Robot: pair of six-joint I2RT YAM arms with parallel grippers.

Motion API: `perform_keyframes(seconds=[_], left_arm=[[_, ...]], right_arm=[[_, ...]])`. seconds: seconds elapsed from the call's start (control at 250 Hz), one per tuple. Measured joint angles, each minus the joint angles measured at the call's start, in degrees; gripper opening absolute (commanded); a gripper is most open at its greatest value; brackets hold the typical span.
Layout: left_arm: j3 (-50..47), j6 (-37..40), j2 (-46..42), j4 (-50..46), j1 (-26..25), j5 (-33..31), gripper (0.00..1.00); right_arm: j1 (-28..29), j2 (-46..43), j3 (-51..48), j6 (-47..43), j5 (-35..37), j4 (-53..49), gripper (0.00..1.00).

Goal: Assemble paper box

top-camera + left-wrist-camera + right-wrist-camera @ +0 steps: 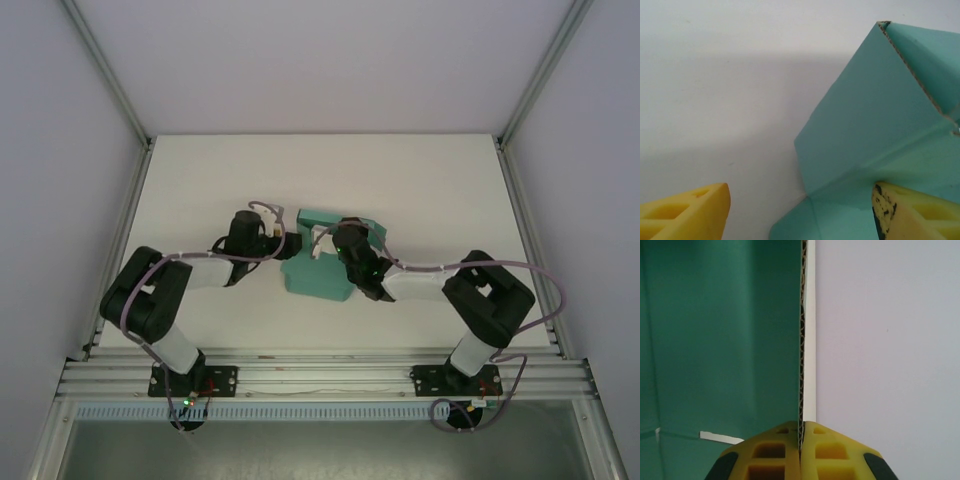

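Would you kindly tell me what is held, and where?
The right gripper pinches the paper box by a wall's edge; the left gripper holds nothing.

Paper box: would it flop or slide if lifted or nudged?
Probably stiff: the paper box shows corrugated fluting at its cut edge, and the wall pinched by the right gripper stands straight. Likely light, so a nudge may slide it across the smooth table. Its folded creases would probably hinge.

Paper box (316,276), as I view it: teal-green corrugated card, partly folded, at the middle of the table (200,180). One panel lies flat; one wall (725,340) stands upright; a creased flap (865,125) rises tilted.
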Motion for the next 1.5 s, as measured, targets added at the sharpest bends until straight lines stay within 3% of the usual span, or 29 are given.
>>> perform_keyframes(seconds=[0.156, 0.52, 0.664, 0.859, 1.071, 1.319, 1.419, 1.447, 1.475, 1.503], left_arm=[[1.0, 1.4, 2.7, 0.8, -1.8, -2.1, 0.63], [-1.0, 4.2, 3.1, 6.4, -5.0, -11.2, 0.59], [-1.0, 5.5, 3.1, 8.5, -5.0, -11.4, 0.59], [-0.8, 6.9, 3.1, 10.1, -5.0, -6.8, 0.58], [1.3, 7.0, 4.7, 10.3, -5.0, -7.2, 0.33], [3.0, 6.7, 5.6, 9.7, -5.2, -11.1, 0.27], [3.6, 6.4, 6.0, 9.1, -5.9, -14.3, 0.19], [4.0, 6.3, 6.2, 8.9, -6.1, -15.1, 0.13], [4.4, 6.3, 6.5, 8.8, -6.4, -15.9, 0.0], [4.8, 6.7, 6.9, 8.5, -6.6, -17.1, 0.0]], right_arm=[[0.4, -0.1, -1.2, 0.0, -1.4, -0.3, 0.0], [0.7, -1.4, 2.0, 7.5, -2.2, -11.5, 0.0], [0.6, -1.4, 5.2, 10.8, -2.8, -18.1, 0.0], [-0.4, -1.0, 8.4, 13.6, -5.4, -22.8, 0.0], [-1.3, -0.4, 11.3, 16.3, -7.1, -27.1, 0.0], [-1.8, -0.4, 13.1, 19.1, -8.2, -31.1, 0.0], [-1.8, -0.4, 13.8, 20.6, -9.0, -32.3, 0.0], [-1.8, -0.4, 13.8, 21.1, -9.1, -32.4, 0.0], [-1.8, -0.4, 13.8, 21.5, -9.2, -32.5, 0.0], [-1.8, -0.4, 13.8, 22.0, -9.3, -32.5, 0.0]])
